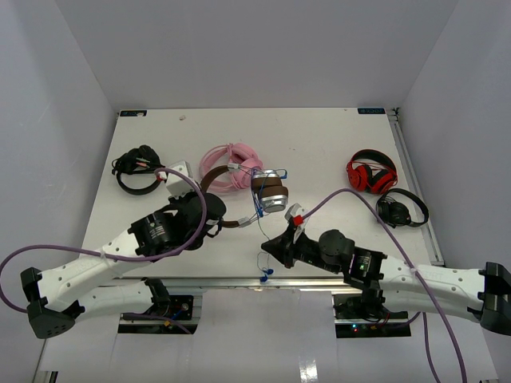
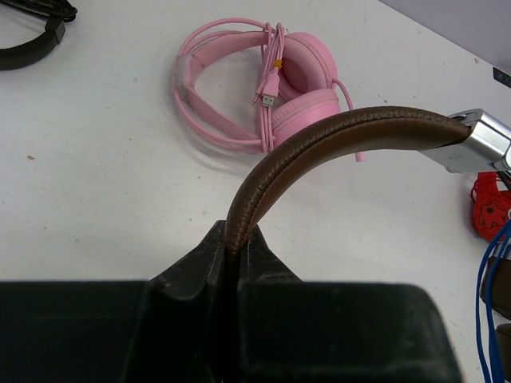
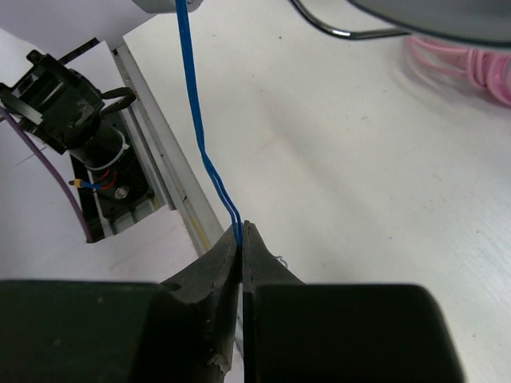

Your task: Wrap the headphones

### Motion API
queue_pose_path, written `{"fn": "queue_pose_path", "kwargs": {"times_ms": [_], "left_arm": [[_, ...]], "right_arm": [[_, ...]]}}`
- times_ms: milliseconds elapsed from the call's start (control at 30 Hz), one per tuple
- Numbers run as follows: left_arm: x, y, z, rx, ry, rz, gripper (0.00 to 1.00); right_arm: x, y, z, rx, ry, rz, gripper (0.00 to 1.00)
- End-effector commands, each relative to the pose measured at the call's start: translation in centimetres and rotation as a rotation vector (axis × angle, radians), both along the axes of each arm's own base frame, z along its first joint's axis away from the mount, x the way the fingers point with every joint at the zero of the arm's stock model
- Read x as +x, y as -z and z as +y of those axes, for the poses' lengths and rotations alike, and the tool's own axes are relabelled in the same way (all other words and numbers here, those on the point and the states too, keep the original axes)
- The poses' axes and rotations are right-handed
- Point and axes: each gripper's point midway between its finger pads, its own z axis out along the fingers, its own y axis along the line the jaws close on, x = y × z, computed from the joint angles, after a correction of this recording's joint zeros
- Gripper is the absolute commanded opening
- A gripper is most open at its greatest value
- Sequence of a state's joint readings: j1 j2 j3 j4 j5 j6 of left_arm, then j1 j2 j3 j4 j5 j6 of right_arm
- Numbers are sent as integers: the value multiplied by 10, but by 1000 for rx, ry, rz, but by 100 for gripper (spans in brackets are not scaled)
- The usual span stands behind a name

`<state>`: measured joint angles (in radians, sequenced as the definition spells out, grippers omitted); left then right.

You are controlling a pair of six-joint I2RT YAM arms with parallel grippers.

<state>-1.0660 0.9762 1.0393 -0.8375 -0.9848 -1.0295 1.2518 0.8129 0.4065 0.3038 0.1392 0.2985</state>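
- the headphones (image 1: 271, 194) are held up in the air by the left gripper near the centre of the top view, to the right of and slightly below the pink headphones (image 1: 231, 166), with the silver-grey ear cup uppermost and the brown headband (image 2: 343, 128) running off to the left.
- the left gripper (image 2: 235, 239) is closed on the headband, its jaws pinched tight on the brown strap with no gap showing, so it looks to be acting as the anchor.
- the right gripper (image 3: 242, 231) is closed on the thin blue cord (image 3: 196, 120), the jaws meeting on it; the cord rises taut from the pinch toward the top of the right wrist view.
- in the top view some blue cord seems to cross the ear cup near its upper edge, so a turn or so may be laid on; how many i cannot tell.
- a stretch of cord hangs free between cup and right gripper, and small blue bits (image 1: 265, 275) lie at lower centre near the table (image 1: 335, 144) edge.
- judgement: wrapping is under way, not done; the slack and the tail need winding on and tucking.
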Motion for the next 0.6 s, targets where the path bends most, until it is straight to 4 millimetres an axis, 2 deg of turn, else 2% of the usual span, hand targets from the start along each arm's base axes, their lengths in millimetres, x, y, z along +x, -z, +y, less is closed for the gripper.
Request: {"fn": "queue_pose_path", "kwargs": {"times_ms": [0, 200, 367, 567], "left_arm": [[3, -23, -3, -104, -20, -49, 0], [4, -22, -13, -112, 3, -29, 0], [2, -31, -16, -138, 25, -31, 0], [1, -39, -21, -172, 43, -35, 0]], "right_arm": [[14, -8, 5, 46, 44, -113, 8], [15, -12, 26, 113, -16, -251, 13], [26, -31, 26, 201, 35, -371, 17], [28, -31, 26, 243, 47, -416, 25]]}}
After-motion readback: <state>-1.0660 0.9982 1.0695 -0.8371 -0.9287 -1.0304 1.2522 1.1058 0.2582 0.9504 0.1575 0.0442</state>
